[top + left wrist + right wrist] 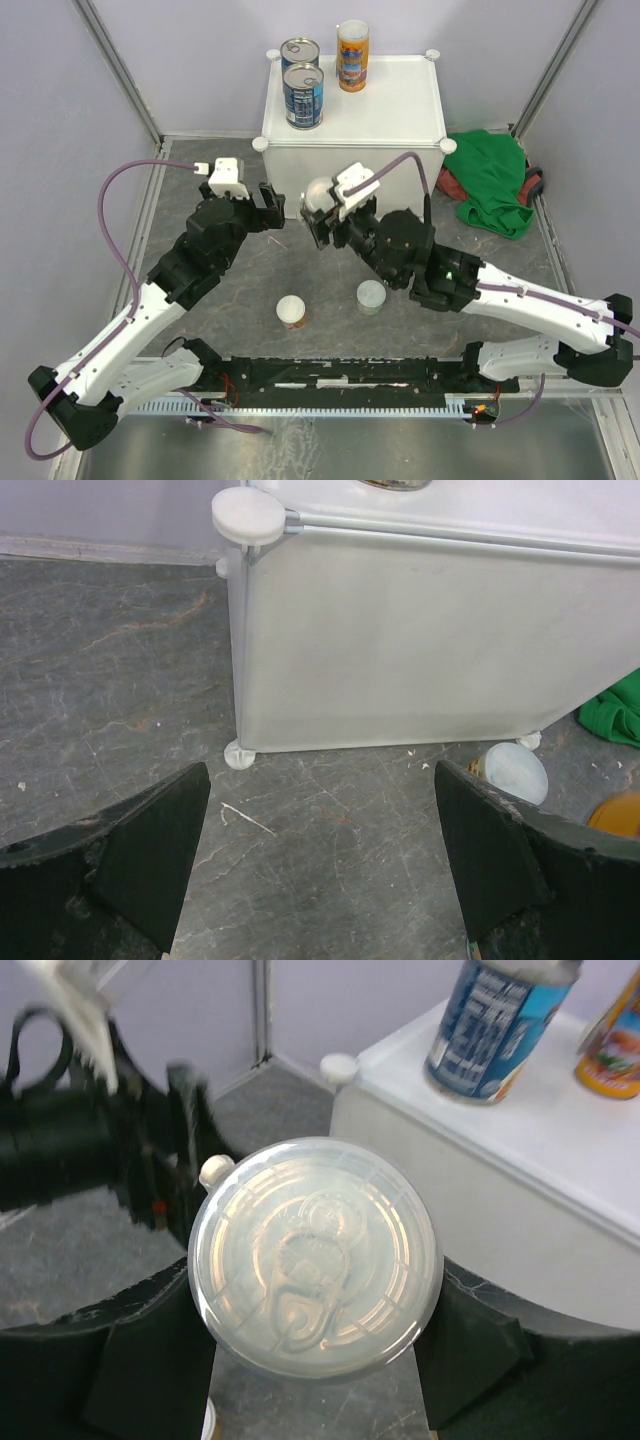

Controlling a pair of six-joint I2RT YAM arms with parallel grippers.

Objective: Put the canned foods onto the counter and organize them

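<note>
Clamping right gripper [320,210] around a pale-lidded can [315,1260], centre frame, for standing it on the counter [400,110]; holding left gripper [320,865] spread, empty.

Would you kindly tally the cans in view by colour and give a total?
Blue cans: 2
Orange can: 1
Pale-lidded cans, seen from above: 4 (one held, three on the table)
Total: 7
</note>
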